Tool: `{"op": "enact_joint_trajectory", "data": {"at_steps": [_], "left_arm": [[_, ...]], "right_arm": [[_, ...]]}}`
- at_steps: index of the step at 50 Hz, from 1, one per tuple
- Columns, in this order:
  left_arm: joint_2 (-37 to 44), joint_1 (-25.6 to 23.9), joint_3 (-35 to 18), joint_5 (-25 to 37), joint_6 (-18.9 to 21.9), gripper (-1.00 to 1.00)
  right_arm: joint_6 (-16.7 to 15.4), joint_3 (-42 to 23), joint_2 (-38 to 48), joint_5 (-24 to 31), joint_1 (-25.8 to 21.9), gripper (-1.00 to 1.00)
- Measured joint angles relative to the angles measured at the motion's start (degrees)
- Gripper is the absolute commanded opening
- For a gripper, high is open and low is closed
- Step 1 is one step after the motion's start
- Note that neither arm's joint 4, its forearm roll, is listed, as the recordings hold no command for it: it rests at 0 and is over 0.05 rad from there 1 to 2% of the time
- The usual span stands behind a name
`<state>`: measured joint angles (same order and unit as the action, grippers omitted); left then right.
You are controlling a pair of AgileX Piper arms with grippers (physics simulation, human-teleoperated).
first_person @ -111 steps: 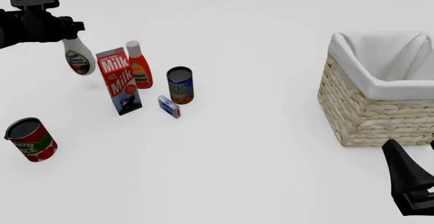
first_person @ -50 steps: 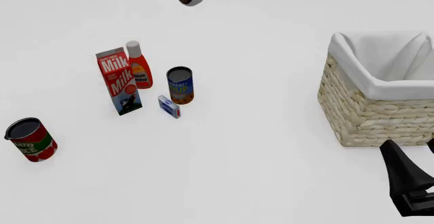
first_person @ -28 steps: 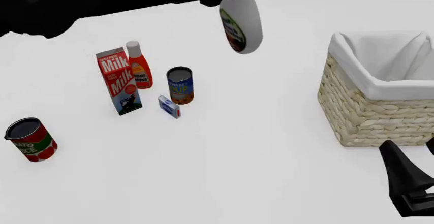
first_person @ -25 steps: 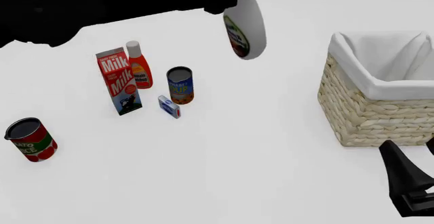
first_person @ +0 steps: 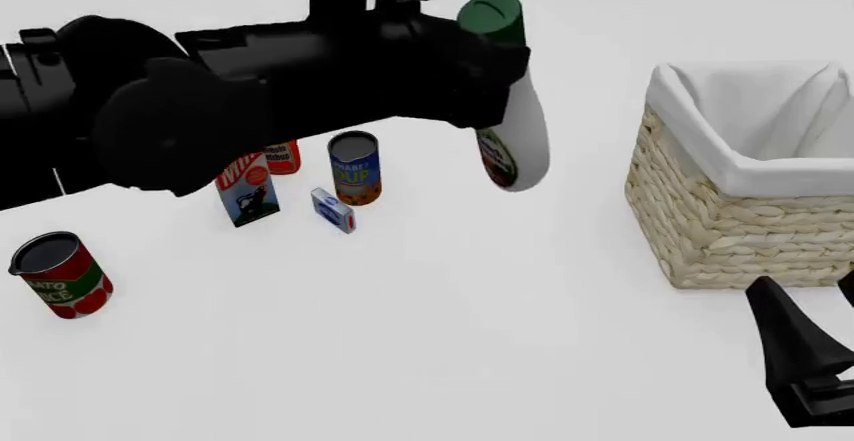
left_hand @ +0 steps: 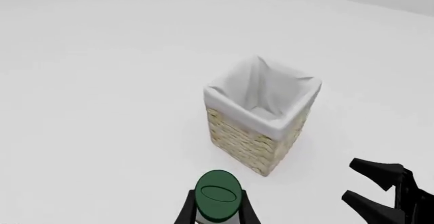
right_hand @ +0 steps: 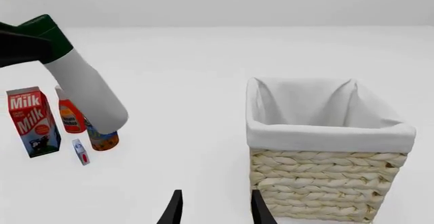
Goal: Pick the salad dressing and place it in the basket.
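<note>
The salad dressing (first_person: 518, 146), a white bottle with a dark green cap, hangs tilted in the air left of the basket (first_person: 727, 231). My left gripper (first_person: 497, 71) is shut on its neck just below the cap. In the left wrist view the green cap (left_hand: 218, 200) sits between the fingers (left_hand: 184, 213), with the basket (left_hand: 251, 148) ahead and below. The right wrist view shows the bottle (right_hand: 85, 89) held high, left of the basket (right_hand: 326, 183). My right gripper (first_person: 807, 286) is open and empty, low in front of the basket's near side.
Under the left arm stand a milk carton (first_person: 247, 189), a red-orange bottle (first_person: 280, 153), a soup can (first_person: 355, 168) and a small blue box (first_person: 332, 210). A tomato sauce can (first_person: 60, 275) stands at the near left. The right gripper (left_hand: 352, 182) shows in the left wrist view.
The left arm has carried the bottle right and lower, closer to the basket. The arm now crosses the view and covers the top of the milk carton. The right arm has not moved.
</note>
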<state>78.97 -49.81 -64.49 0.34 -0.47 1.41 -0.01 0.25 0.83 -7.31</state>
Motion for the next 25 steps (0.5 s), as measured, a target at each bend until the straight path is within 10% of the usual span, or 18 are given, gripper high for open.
{"op": "enact_joint_trajectory", "data": {"at_steps": [25], "left_arm": [[3.0, -1.6, 6.1, -6.2, -2.9, -1.00]], "right_arm": [[-0.2, 0.0, 0.6, -0.7, -0.3, 1.00]]}}
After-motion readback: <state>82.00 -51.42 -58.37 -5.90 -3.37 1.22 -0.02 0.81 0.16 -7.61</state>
